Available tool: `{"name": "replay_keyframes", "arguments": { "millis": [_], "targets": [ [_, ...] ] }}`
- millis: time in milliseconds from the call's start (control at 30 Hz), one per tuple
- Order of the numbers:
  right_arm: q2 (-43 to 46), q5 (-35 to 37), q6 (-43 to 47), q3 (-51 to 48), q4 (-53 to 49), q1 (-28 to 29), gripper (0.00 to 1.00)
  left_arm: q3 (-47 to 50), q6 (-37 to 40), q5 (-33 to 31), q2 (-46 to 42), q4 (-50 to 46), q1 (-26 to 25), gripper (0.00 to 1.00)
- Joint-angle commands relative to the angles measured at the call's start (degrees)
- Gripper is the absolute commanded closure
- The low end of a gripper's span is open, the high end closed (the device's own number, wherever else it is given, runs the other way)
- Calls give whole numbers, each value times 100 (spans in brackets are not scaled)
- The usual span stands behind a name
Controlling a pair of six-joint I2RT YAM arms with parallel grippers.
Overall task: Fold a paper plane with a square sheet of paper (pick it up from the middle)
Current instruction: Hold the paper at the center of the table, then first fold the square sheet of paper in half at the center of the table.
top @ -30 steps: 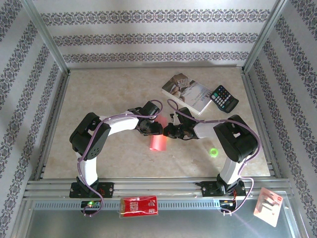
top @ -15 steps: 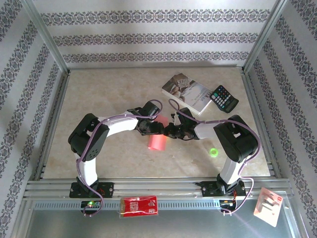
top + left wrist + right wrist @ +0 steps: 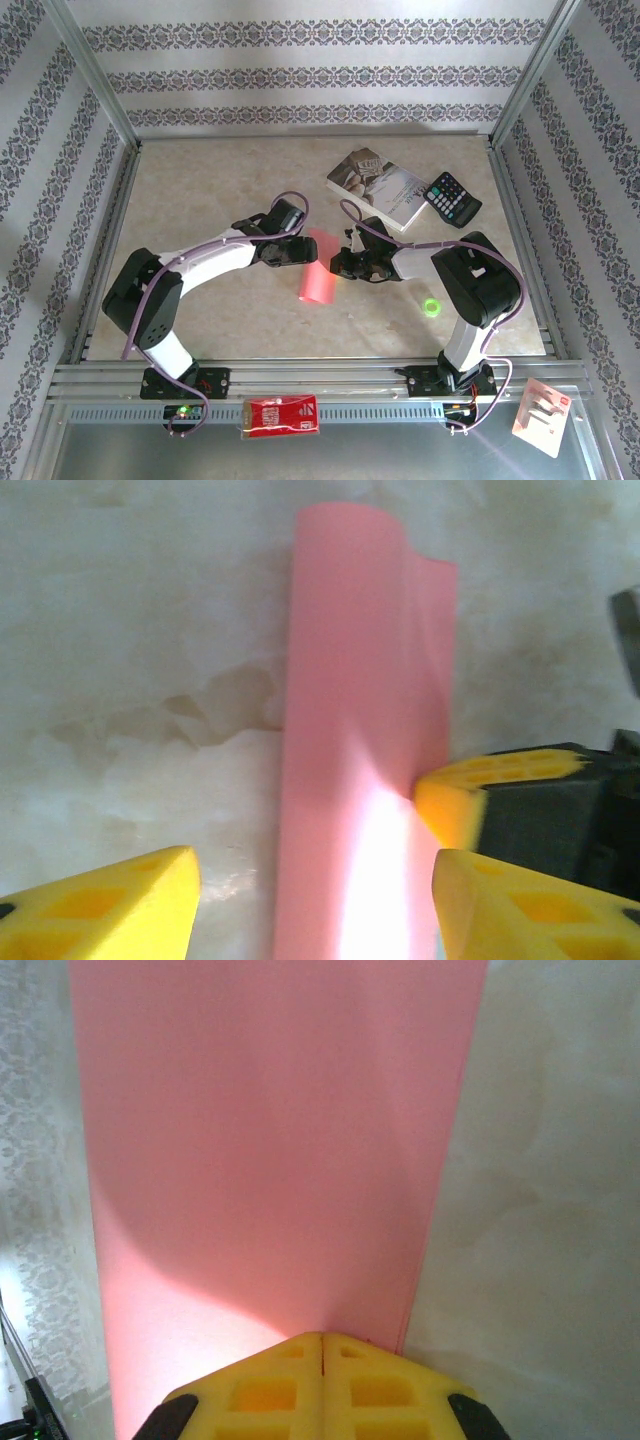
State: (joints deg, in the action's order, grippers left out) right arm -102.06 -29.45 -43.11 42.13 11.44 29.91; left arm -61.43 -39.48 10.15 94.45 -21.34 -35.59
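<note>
Patterned striped walls [image 3: 320, 75], beige marbled table [image 3: 200, 190]

We find the square sheet of paper [image 3: 318, 272] in the middle of the table [image 3: 200, 190], between the left gripper [image 3: 303, 252] and the right gripper [image 3: 337, 265], which sits on its right edge. Behind and to the right lies a book [image 3: 378, 188], with a calculator [image 3: 452, 198] just beside its right side.

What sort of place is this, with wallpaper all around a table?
Probably a robot test cell dressed as a room, not a home: left arm and right arm bolted to a metal rail, aluminium frame posts framing wallpapered panels, and a book and calculator as props.
</note>
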Motion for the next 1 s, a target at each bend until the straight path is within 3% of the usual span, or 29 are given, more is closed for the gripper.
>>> {"name": "replay_keyframes", "arguments": {
  "millis": [0, 133, 300, 600, 967],
  "targets": [
    [-594, 978, 250, -245, -912, 114, 100, 87, -216, 630, 32, 599, 42, 42],
    [-608, 998, 251, -240, -913, 120, 100, 6, -349, 1193, 301, 1055, 36, 53],
    [-611, 1021, 251, -258, -918, 120, 100, -162, -339, 1371, 588, 1197, 35, 62],
    [-585, 1034, 257, -249, -957, 122, 100, -258, -359, 1332, 1227, 1177, 193, 64],
    [-675, 1037, 265, -240, -968, 128, 100, 63, -320, 1192, 1349, 1242, 357, 64]
  ]
}}
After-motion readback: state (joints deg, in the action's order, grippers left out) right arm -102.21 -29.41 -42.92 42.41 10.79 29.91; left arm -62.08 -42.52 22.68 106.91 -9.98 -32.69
